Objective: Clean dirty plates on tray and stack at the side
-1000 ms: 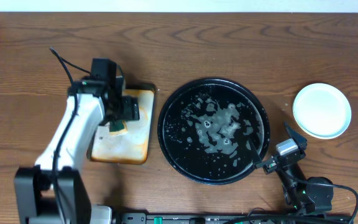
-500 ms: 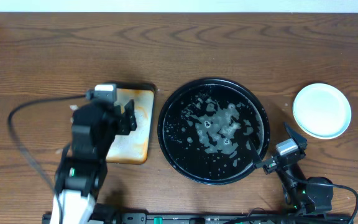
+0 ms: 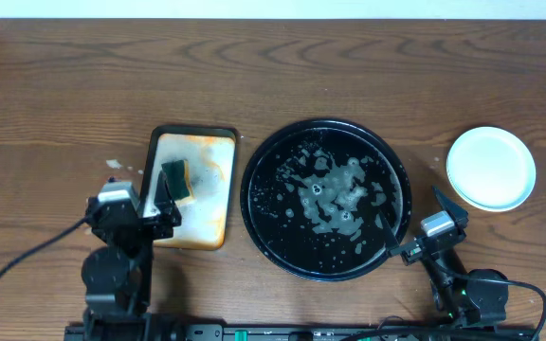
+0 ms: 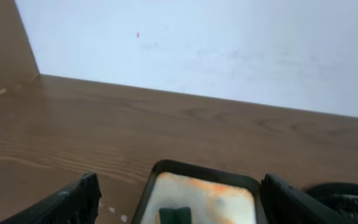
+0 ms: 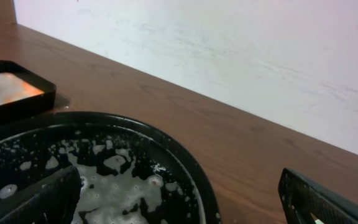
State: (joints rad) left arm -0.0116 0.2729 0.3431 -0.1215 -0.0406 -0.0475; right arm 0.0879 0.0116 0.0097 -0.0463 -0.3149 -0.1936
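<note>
The round black tray sits mid-table, smeared with white foam and holding no plates; its rim also shows in the right wrist view. A stack of pale plates stands on the table at the right. My left gripper is open and empty at the front-left corner of the cream tray; its fingers frame that tray in the left wrist view. My right gripper is open and empty at the black tray's front right edge, seen also in the right wrist view.
A rectangular cream tray stained orange lies left of the black tray, with a dark green sponge on it; both show in the left wrist view. A white wall runs behind the table.
My left arm has drawn back from over the cream tray up and to the left, leaving the green sponge lying on that tray. The right arm has not moved.
</note>
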